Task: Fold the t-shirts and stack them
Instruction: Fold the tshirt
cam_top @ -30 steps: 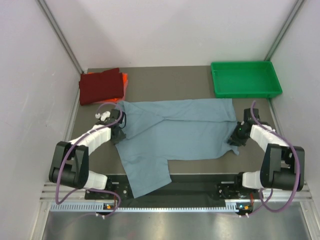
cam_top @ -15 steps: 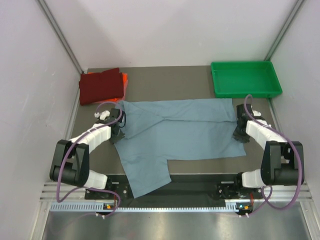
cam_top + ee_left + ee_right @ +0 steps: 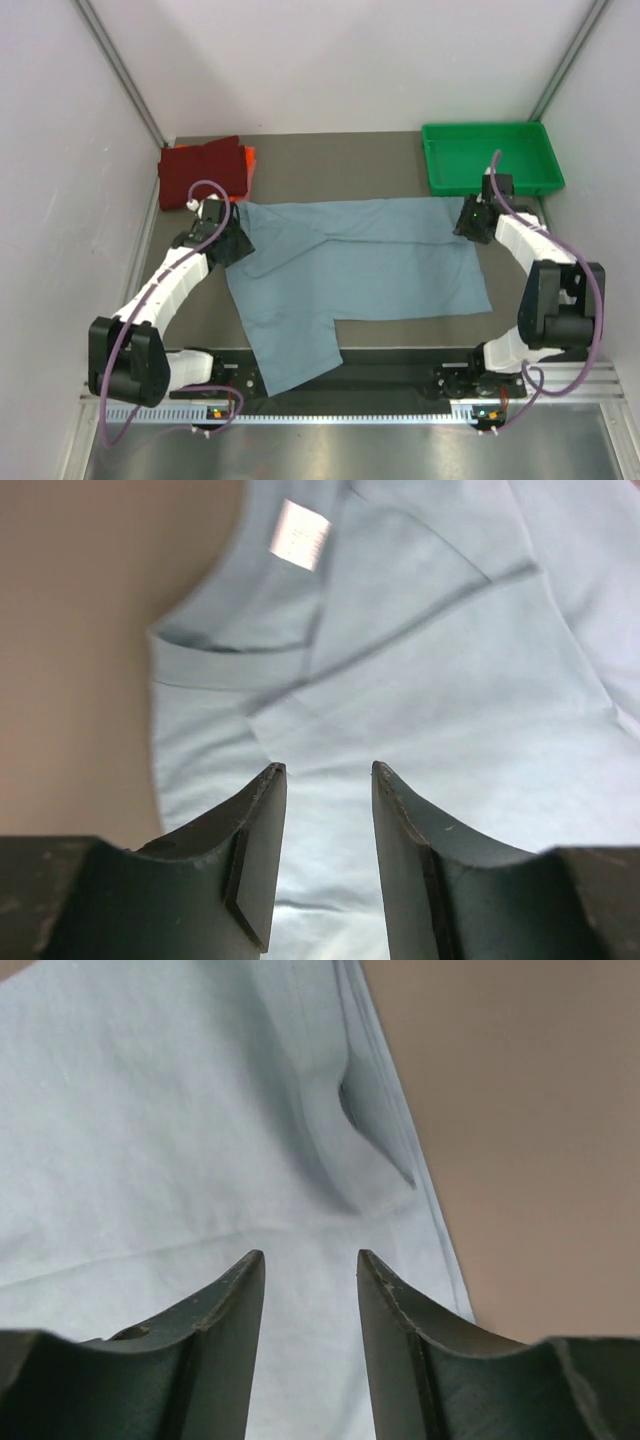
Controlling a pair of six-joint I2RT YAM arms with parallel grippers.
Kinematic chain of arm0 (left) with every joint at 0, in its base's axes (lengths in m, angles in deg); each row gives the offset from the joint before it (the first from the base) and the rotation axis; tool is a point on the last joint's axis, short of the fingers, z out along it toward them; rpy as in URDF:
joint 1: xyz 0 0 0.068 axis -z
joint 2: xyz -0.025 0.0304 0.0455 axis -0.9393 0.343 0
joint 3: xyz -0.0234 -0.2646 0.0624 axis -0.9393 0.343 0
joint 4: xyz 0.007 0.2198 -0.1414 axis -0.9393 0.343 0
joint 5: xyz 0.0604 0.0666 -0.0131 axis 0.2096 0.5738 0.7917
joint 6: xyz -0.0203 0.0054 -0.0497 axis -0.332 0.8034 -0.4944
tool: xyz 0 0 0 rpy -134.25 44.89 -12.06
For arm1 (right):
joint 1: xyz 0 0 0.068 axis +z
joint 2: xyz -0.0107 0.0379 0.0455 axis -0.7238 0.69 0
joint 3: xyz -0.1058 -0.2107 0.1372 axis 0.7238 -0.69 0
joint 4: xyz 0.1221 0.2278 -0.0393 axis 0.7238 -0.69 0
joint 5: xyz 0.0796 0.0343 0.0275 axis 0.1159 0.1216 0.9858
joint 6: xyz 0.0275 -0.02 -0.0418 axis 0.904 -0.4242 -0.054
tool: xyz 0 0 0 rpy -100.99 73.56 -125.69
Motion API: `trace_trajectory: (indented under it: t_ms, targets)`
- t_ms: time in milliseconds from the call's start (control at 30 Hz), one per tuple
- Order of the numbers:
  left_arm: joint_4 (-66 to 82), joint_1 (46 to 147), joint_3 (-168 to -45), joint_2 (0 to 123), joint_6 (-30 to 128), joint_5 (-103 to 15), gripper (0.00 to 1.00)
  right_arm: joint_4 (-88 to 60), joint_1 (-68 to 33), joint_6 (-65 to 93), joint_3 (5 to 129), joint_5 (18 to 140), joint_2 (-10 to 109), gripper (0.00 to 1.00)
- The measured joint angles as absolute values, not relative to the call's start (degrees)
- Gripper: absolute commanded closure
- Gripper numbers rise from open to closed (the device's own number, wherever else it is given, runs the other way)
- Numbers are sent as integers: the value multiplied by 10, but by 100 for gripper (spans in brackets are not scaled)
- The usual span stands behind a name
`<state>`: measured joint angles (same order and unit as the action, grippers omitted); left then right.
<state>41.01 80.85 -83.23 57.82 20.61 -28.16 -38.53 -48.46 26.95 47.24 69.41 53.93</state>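
Grey-blue t-shirt lay spread flat across the middle of the worktop, collar end toward the left edge and hem toward the right edge. One part of it draped over the near edge, left of centre. A green tray sat in the far right corner, its near side close to the shirt's far right corner. In the far left corner a dark red t-shirt, folded into a rectangle, rested on an orange t-shirt, of which only a strip showed along the right side.

The left gripper was over the shirt's far left corner, near the red stack. The left wrist view showed its fingers set a narrow gap apart with nothing between them, the collar and a white label lying beyond the tips. The right gripper was at the shirt's far right corner, just beside the tray. Its fingers were likewise narrowly parted and held nothing, the hem edge running past their right side. Whether either pair of tips touched the cloth could not be told
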Motion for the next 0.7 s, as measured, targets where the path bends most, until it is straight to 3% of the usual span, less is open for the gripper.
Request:
trace_trajectory:
  t_ms: [233,533,700]
  targets:
    - [382,809,-765,577,208,-366,56,-352,-508,212,486,748,633,54]
    - [367,809,-733,644,209,-385,57,-340,-531,182,512,765,632,57]
    - [355,809,-733,646,210,-382,56,-337,-542,166,531,787,623,64]
